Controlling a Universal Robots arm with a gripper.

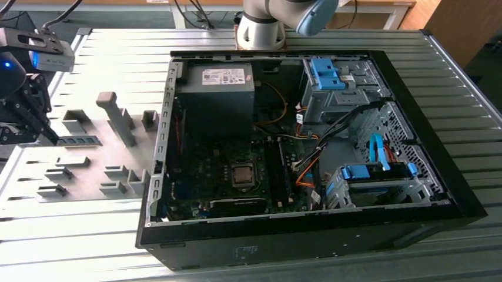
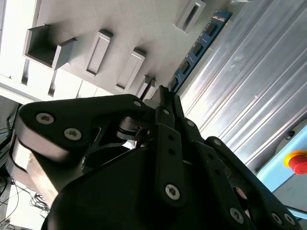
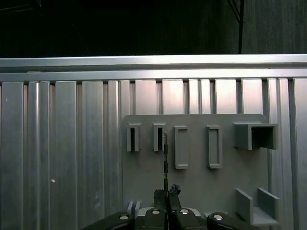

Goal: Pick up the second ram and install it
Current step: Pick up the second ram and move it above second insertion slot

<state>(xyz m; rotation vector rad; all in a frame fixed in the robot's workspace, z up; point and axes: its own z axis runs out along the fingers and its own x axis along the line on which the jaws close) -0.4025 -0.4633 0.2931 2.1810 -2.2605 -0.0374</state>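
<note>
lengthwise, the second ram [image 2: 196,51] juts straight from the tool [image 2: 164,97].

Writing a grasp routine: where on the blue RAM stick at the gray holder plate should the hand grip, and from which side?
Probably best: pinch the second ram across its two flat faces, coming in over its exposed long edge, since that thin edge faces the approach. The hand clamps one end this way.

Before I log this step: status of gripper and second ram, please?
Gripper shut on second ram. Ram over grey fixture plate, outside the computer case. Nothing blocking seen.
</note>
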